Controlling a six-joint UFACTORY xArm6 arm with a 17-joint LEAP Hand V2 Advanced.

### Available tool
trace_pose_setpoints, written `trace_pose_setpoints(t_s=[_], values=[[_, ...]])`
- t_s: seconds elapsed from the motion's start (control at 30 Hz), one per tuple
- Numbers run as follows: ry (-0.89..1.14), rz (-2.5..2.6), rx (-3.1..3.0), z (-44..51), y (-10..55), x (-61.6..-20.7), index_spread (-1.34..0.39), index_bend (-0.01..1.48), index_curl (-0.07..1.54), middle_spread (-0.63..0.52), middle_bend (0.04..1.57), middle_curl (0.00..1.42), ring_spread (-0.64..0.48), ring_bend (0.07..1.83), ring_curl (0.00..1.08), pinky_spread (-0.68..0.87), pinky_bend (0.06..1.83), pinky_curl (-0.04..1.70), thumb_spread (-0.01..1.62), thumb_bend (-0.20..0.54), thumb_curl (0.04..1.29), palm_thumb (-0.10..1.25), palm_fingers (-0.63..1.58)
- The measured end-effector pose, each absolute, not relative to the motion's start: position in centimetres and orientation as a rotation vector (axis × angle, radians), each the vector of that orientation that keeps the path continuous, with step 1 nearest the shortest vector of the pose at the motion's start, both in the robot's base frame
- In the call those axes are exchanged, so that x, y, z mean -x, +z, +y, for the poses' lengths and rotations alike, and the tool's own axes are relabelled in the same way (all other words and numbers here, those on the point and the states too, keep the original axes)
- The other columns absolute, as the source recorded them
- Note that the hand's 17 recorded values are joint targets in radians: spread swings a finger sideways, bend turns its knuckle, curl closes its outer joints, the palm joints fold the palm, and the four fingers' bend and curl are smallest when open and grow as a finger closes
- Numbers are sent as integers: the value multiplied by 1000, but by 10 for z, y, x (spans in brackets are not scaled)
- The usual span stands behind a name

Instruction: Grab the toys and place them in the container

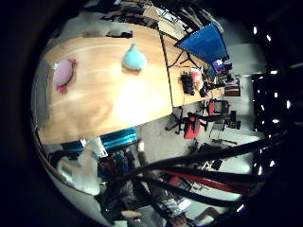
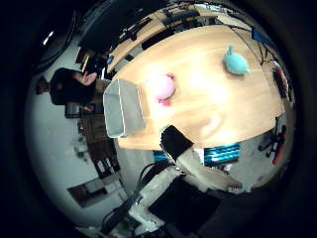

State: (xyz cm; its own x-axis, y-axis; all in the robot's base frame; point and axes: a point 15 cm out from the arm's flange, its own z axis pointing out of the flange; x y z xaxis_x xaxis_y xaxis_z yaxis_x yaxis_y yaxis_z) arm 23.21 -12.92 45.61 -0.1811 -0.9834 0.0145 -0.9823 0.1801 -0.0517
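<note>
I see nothing binned yet: pink plush toy (image 2: 162,87) lies beside the empty grey rectangular container (image 2: 122,110), teal plush toy (image 2: 235,63) farther along the wooden worktop (image 2: 208,106); my hand (image 2: 198,163) hangs high, fingers relaxed

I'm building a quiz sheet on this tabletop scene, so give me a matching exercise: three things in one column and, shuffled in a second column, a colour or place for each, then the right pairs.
Column one:
1. plush toy nearest the container
2. plush toy farther along the table
3. container

Column two:
A. grey, at one end of the wooden table
B. teal
C. pink

Pairs: 1-C, 2-B, 3-A
</note>
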Motion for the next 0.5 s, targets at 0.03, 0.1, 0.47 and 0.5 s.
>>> trace_pose_setpoints(t_s=[0.03,0.1,0.47,0.5], values=[[-74,2397,1996,-129,456,-232,-443,167,312,-86,264,378,-7,649,205,436,946,29,1021,-25,277,348,312],[-67,2396,2000,-129,454,-233,-442,165,311,-87,266,378,-9,649,205,436,954,30,1022,-23,278,354,316],[-70,2402,1994,-141,443,-254,-442,166,306,-91,272,377,-29,677,210,430,982,24,1023,-26,276,363,318],[-67,2405,1992,-142,442,-255,-442,166,305,-92,277,379,-30,678,210,429,984,22,1023,-26,276,363,318]])
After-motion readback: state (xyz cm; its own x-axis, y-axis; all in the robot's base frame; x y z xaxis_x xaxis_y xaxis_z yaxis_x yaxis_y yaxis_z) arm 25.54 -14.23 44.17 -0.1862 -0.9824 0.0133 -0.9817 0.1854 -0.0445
